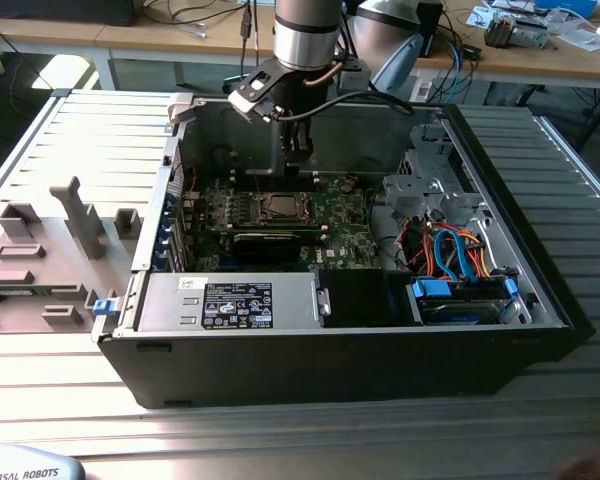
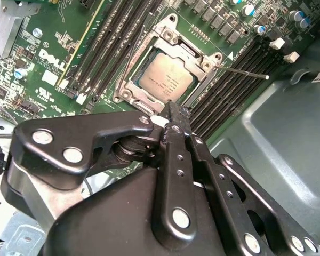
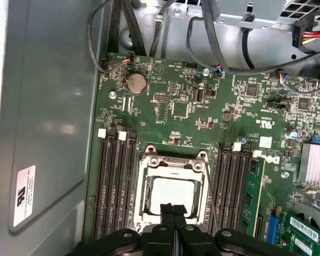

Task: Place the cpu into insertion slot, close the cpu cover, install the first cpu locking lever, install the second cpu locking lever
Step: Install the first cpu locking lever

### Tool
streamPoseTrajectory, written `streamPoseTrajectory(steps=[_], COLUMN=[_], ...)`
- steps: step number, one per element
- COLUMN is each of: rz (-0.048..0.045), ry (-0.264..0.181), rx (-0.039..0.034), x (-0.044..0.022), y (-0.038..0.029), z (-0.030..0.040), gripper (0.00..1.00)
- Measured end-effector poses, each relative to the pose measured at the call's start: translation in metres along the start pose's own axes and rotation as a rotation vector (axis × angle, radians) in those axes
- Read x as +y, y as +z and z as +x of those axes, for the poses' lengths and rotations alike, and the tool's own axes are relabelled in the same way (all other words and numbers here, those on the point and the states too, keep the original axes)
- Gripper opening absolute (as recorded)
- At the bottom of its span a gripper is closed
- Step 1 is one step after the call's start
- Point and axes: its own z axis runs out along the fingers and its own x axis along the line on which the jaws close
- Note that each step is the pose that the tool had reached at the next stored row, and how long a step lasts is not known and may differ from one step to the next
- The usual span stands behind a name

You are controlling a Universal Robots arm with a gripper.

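Note:
The cpu (image 2: 165, 79) lies flat in the insertion slot (image 2: 129, 92) on the green motherboard, its silver top showing. The cpu cover (image 2: 202, 60) lies down around it as a silver frame. One thin locking lever (image 2: 248, 73) sticks out sideways from the socket over the memory slots. My gripper (image 2: 170, 109) hovers just above the socket's edge, its black fingers pressed together with nothing between them. In the first wrist view the gripper (image 3: 173, 210) overlaps one edge of the cpu (image 3: 173, 192) and cover (image 3: 173, 166). In the exterior view the gripper (image 1: 298, 152) hangs over the socket (image 1: 278, 207) inside the case.
Black memory slots (image 3: 114, 186) flank the socket on both sides. The grey case wall (image 3: 42, 133) stands close by. A finned heatsink (image 3: 316, 165) and bundled cables (image 1: 450, 255) lie further off. A power supply (image 1: 230, 300) fills the case's near side.

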Motion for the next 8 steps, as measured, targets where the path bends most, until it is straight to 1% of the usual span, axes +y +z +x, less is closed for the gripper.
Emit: streamPoseTrajectory(steps=[2, 4, 8], rz=[-0.001, -0.0015, -0.0027], ry=[-0.036, -0.049, -0.097], rx=[-0.0015, -0.002, -0.0038], x=[0.0, 0.0, 0.0], y=[0.0, 0.0, 0.0], z=[0.0, 0.0, 0.0001], gripper=[0.11, 0.11, 0.11])
